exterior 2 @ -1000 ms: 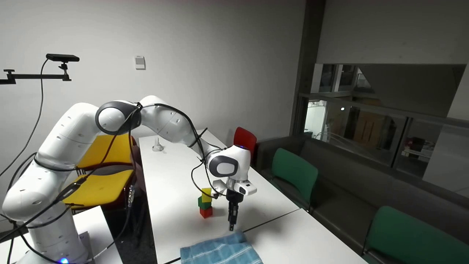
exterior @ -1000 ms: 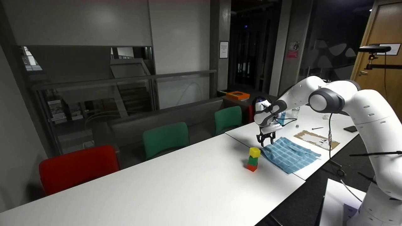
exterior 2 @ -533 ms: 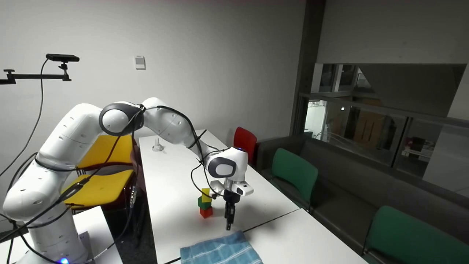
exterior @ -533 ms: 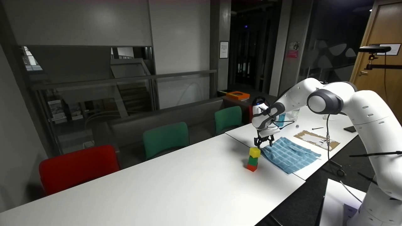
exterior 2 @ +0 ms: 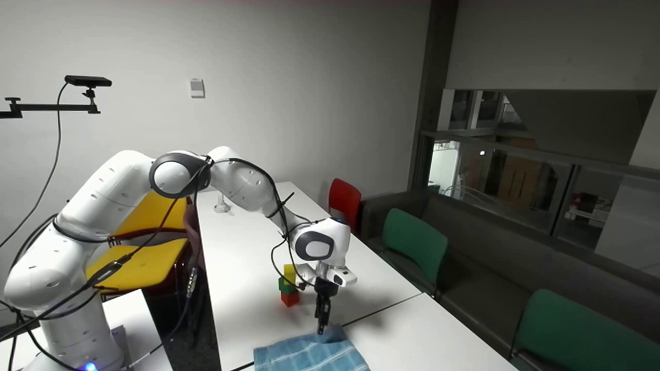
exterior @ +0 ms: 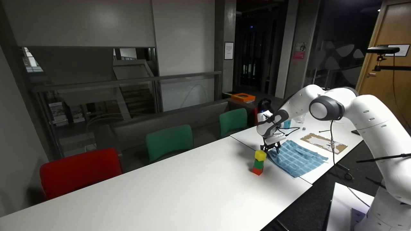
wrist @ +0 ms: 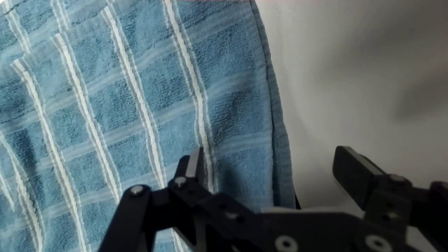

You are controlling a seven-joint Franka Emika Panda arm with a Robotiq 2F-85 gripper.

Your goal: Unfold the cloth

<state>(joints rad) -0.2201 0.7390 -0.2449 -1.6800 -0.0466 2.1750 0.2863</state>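
The blue checked cloth [exterior: 297, 159] lies on the table across the seam, with its near part also in an exterior view [exterior 2: 309, 354]. In the wrist view the cloth [wrist: 140, 101] fills the left, and two layered hems run down its right edge. My gripper [wrist: 269, 154] is open, its jaws wide apart on either side of that edge. The left finger is over the fabric and the right one over bare white table. Nothing is gripped between them. In both exterior views the gripper [exterior: 270, 150] [exterior 2: 322, 331] is low at the cloth's corner; whether the tips touch it I cannot tell.
A stack of yellow, green and red blocks [exterior: 258, 163] [exterior 2: 290, 286] stands close beside the cloth and the gripper. A brown board with torn white paper [exterior: 323, 143] lies past the cloth's far side. Green chairs [exterior: 169, 141] line the table's edge.
The arm has lowered, bringing the gripper down to the cloth's corner and slightly sideways toward the block stack. The cloth and the blocks have stayed where they were.
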